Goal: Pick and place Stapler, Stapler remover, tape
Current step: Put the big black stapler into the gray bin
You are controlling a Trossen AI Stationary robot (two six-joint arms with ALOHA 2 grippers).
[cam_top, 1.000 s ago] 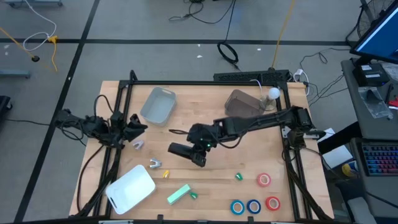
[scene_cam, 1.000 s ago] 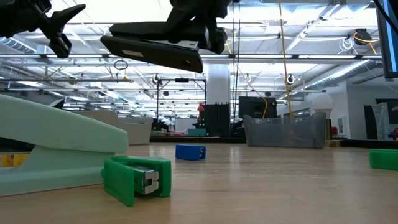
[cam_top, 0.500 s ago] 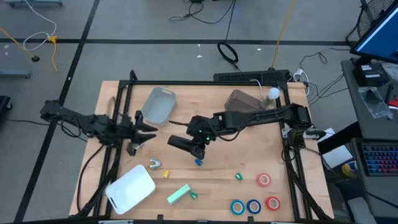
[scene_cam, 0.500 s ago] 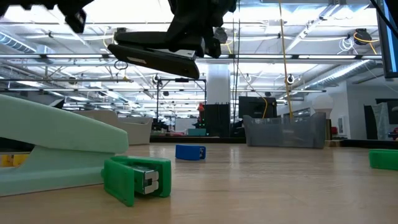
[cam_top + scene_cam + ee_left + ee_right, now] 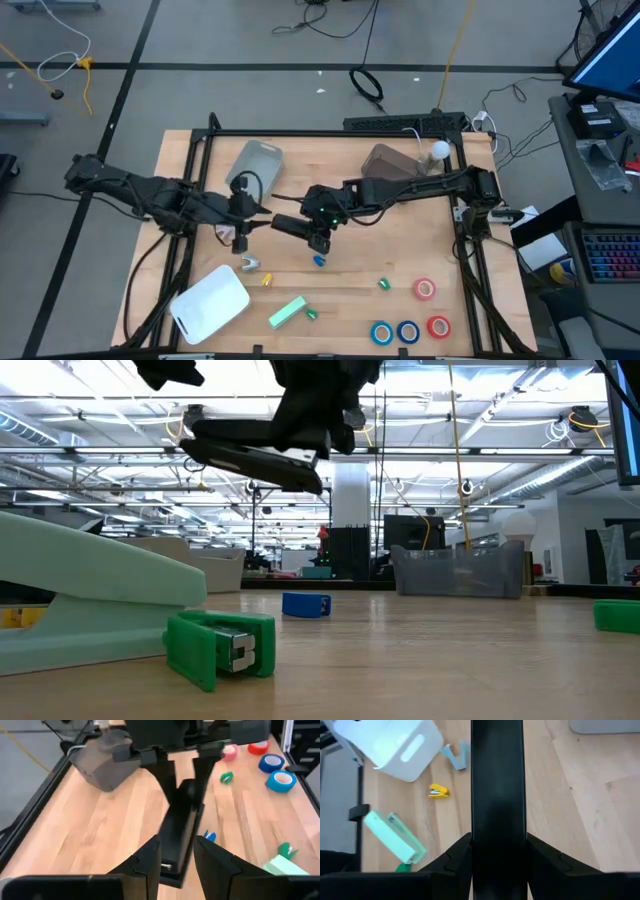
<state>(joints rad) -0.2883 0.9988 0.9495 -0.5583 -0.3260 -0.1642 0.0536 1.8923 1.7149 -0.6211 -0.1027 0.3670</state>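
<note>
A black stapler hangs in the air over the table's middle, held by my right gripper, which is shut on it. In the low view the stapler is well above the wood. My left gripper is open at the stapler's free left end. In the left wrist view its fingers stand on either side of that end; I cannot tell whether they touch it. Tape rolls lie near the near right corner: pink, red, two blue. My right gripper pinches the black stapler between its two fingers, one on each long side, near its right end. The stapler runs forward along the fingers, toward the table's left. It is lifted clear and nearly level, its free end a little higher.
A pale green stapler with a green remover lies near the near edge. Small removers lie about: blue, yellow, pale grey-blue, green. There are a white bin, a grey bin and a brownish bin.
My left gripper has travelled from the table's left edge toward the right, up to the stapler's free end. My right gripper first carried the stapler a little toward the far edge, uncovering the blue remover, then kept still.
</note>
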